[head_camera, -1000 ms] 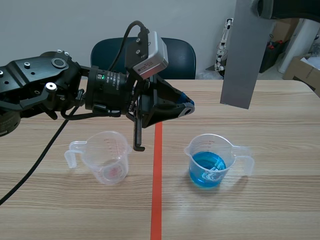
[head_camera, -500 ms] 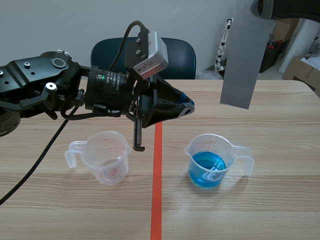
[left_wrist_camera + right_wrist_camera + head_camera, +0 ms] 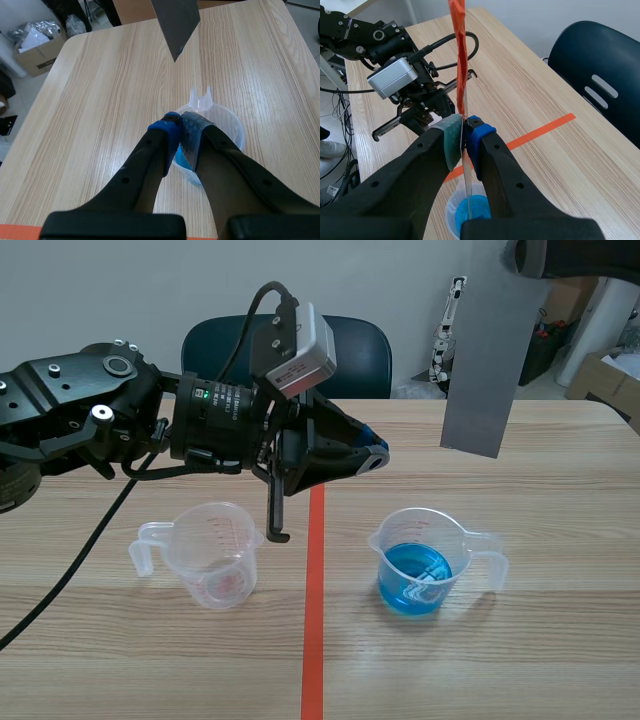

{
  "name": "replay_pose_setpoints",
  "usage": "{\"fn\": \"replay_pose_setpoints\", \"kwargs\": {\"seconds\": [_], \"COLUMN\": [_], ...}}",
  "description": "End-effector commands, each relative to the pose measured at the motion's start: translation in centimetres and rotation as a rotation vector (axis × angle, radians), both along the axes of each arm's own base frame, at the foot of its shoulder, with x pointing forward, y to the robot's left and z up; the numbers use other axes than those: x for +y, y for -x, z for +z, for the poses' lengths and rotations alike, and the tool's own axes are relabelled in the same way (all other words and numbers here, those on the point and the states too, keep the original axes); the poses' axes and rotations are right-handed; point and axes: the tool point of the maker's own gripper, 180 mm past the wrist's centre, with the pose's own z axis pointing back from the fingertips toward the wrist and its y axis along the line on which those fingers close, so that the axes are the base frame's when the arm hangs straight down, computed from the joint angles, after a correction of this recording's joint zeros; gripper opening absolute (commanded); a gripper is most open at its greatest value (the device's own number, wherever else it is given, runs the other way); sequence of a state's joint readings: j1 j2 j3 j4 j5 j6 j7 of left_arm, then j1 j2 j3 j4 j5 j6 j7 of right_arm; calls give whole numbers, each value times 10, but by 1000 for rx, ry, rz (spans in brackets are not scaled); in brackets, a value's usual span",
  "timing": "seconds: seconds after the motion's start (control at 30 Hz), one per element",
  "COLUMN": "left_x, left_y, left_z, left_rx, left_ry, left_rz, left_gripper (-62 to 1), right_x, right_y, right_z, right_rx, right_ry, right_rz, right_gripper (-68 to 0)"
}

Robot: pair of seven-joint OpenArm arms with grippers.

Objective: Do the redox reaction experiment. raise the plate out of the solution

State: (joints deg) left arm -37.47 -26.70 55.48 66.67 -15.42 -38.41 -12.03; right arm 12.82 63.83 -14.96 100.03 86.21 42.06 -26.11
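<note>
The plate (image 3: 485, 350) is clamped between the right gripper's (image 3: 464, 128) pads, well above the beaker (image 3: 425, 565) and clear of its blue solution. The left gripper (image 3: 180, 125), fingers closed on nothing, hangs beside the beaker. The plate is best held upright over the beaker, so that any drips, possibly present, fall back in.

A: Entry one, the support?
B: Light wood-grain table (image 3: 560, 640), with one orange-red tape line (image 3: 314, 620) running from 12 to 6 o'clock down its middle.
A: Standing on it?
B: Two items. Clear plastic measuring cup with red markings (image 3: 212, 555), at 9 o'clock of the line, handle toward 9. Clear plastic measuring cup of blue liquid (image 3: 420, 562), at 3 o'clock of the line, handle toward 3. The two are well apart.
</note>
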Motion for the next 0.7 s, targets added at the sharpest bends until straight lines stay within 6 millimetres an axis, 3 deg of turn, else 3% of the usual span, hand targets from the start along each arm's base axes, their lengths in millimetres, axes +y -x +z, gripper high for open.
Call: {"fn": "replay_pose_setpoints", "kwargs": {"seconds": [0.0,0.67], "left_x": [-4,-4], "left_y": [-3,-2], "left_z": [11,11], "left_rx": [-15,-15], "left_ry": [29,30], "left_rz": [-4,-4], "left_gripper": [-592,-592], "right_x": [0,-2], "right_y": [-1,-2], "right_z": [18,14], "right_rx": [-55,-63], "right_ry": [-6,20], "right_rz": [10,5], "right_gripper": [-669,-669]}}
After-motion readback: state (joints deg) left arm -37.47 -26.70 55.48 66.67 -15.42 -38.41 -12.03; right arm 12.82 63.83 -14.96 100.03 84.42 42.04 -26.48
